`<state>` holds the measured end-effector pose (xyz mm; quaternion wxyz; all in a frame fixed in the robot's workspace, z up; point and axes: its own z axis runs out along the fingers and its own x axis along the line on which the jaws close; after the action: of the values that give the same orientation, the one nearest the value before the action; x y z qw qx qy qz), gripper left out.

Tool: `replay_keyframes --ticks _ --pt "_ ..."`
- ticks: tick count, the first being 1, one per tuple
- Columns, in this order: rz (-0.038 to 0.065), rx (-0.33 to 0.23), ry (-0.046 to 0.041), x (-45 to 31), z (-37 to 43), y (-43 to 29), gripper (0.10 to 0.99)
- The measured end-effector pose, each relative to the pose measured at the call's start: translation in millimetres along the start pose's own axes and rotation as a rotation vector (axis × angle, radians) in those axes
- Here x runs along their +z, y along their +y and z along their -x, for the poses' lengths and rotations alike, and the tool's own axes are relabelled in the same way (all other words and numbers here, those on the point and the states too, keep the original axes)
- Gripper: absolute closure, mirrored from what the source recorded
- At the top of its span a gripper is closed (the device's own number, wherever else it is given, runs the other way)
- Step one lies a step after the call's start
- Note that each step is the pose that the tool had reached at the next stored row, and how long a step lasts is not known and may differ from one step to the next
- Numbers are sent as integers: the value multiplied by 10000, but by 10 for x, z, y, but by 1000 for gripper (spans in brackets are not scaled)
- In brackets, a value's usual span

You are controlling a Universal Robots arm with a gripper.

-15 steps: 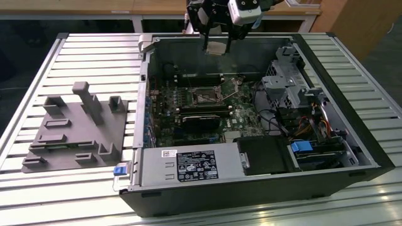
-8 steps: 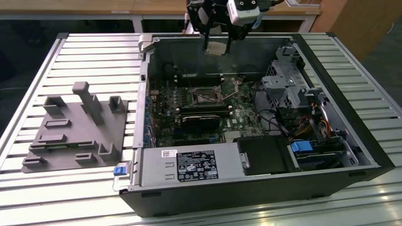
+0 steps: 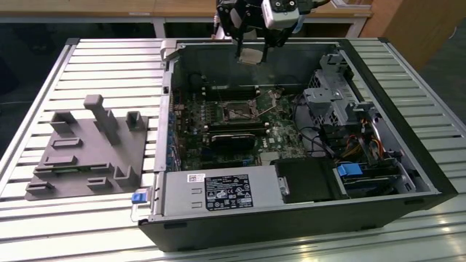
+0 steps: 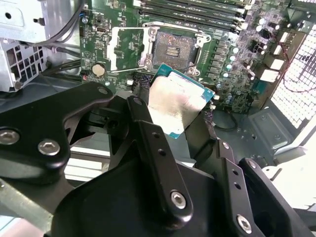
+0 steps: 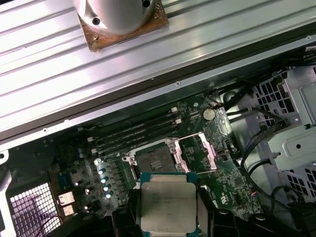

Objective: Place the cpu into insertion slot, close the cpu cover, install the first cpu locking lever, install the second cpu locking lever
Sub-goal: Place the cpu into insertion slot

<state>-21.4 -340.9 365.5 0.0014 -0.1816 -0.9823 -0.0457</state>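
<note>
Exterior view: the chip [image 3: 251, 57] is seen clamped between the fingers of the gripper [image 3: 252, 53], held in the air over the computer case [image 3: 291, 224], near its edge farthest from the camera. In the second wrist view, the socket [image 4: 173, 49] is seen bare on the board, with the cover [image 4: 126, 49] swung open beside it.

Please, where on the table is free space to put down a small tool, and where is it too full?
Bare slats lie on the table between the grey fixture tray and the far edge, and in front of that tray. Inside the computer case it is crowded: cables, motherboard, and the gripper holding the cpu above.
</note>
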Motion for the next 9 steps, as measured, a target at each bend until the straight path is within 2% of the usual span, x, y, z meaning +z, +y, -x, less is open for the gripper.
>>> replay_keyframes --ticks 9 --pt "-2 521 -52 6 0 -1 549"
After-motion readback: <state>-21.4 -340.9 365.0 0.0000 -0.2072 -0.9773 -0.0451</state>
